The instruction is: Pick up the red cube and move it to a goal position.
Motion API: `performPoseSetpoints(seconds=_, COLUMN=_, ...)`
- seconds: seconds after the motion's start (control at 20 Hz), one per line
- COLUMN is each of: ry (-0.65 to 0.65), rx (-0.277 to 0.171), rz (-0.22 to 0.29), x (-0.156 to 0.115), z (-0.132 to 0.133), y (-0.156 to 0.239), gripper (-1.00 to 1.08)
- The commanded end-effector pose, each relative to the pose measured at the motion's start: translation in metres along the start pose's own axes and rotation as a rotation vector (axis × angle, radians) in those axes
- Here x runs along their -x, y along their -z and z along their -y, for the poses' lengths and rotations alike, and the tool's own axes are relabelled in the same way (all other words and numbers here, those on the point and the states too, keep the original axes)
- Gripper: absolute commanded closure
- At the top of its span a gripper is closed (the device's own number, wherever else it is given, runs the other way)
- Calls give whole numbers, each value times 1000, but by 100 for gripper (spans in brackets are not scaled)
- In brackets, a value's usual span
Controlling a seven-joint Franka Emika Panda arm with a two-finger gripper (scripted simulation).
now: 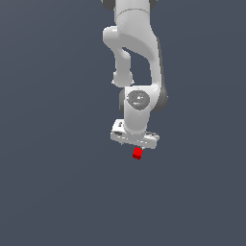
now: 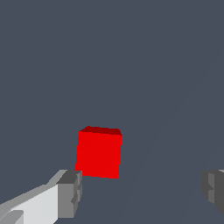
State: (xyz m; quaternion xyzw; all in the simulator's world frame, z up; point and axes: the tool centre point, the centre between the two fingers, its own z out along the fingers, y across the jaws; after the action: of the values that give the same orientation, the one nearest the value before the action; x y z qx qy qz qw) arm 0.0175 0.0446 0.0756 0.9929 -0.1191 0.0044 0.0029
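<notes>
Basically, one white Panda arm (image 1: 137, 53) reaches down from the top of the exterior view, with smooth glossy rounded links and a darker grey disc at the wrist joint. Its pincer (image 1: 136, 144) sits low, the flat pale hand bar tilted a little. The red cube (image 1: 137, 153) shows just below that bar, slightly toward the exterior view's right of the arm's centre line, tiny next to the hand's width. It is plain, bright red, sharp-edged, with no markings.

In the wrist view the cube (image 2: 98, 153) is a flat-shaded red block with a darker red side face. It lies between the two fingertips but much nearer one of them: the blocky grey pad (image 2: 70, 193) on its white finger is just beside the cube's lower corner; contact there cannot be told. The other grey pad (image 2: 213, 189) is well apart from the cube. So the pincer (image 2: 141, 192) stands wide open and grips nothing.

The surface (image 1: 53, 192) is uniform matte slate blue-grey, untextured, filling both views. Whether the cube rests on it cannot be told.
</notes>
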Motion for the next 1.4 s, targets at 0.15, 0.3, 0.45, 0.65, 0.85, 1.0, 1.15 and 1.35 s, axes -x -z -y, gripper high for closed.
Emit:
performPoseSetpoints(seconds=0.15, ry=-58, rx=-2, rz=5, x=-3, z=20, y=-34, gripper=-92)
performPoseSetpoints(seconds=0.3, ry=-77, rx=-3, rz=8, x=-4, z=26, y=-46, gripper=-92)
performPoseSetpoints(seconds=0.45, ry=-88, rx=-4, rz=9, x=-5, z=31, y=-53, gripper=-92)
performPoseSetpoints(seconds=0.65, ry=-93, rx=-4, rz=10, x=-6, z=33, y=-56, gripper=-92)
performPoseSetpoints(seconds=0.85, ry=-93, rx=-4, rz=10, x=-6, z=33, y=-56, gripper=108)
performPoseSetpoints(seconds=1.0, ry=-93, rx=-4, rz=10, x=-6, z=33, y=-56, gripper=108)
performPoseSetpoints(seconds=1.15, ry=-93, rx=-4, rz=10, x=-6, z=33, y=-56, gripper=108)
performPoseSetpoints(seconds=1.35, ry=-93, rx=-4, rz=10, x=-7, z=29, y=-54, gripper=108)
